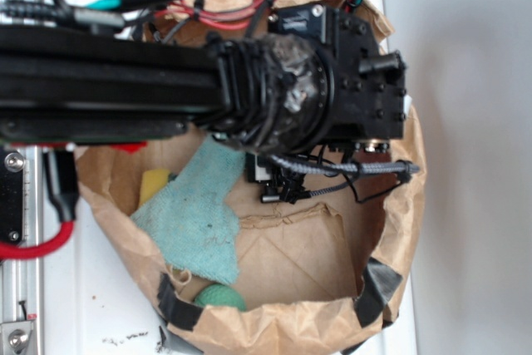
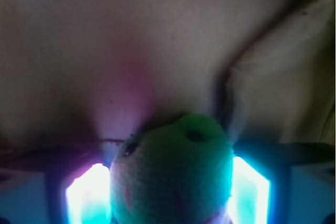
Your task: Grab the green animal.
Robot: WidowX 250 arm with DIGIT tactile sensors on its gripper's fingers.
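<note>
Wrist view is filled at its lower middle by the green animal (image 2: 170,177), a lime-green plush with two dark eye spots and a faint red stitched line. It is held between the two glowing fingers (image 2: 86,195) of the tool (image 2: 168,198); the pads are pressed against its left and right sides, so the tool is seen pinching the plush. Behind it, a pale brown paper surface is seen, with a fold of paper rising at the right.

From the exterior view, the black arm is seen reaching across from the left, and the tool (image 1: 287,176) is lowered into a brown paper bag (image 1: 283,326) with its rim rolled down. The plush itself is hidden there by the wrist housing, so only the wrist view shows it. Inside the bag, a teal cloth (image 1: 199,214) is laid toward the left wall, with a yellow object (image 1: 154,184) partly covered at its upper left edge. A darker green ball (image 1: 220,297) is lodged against the near wall of the bag, just beside the cloth's lower corner. The bag is set on a white desk (image 1: 91,305), near its right edge.
</note>
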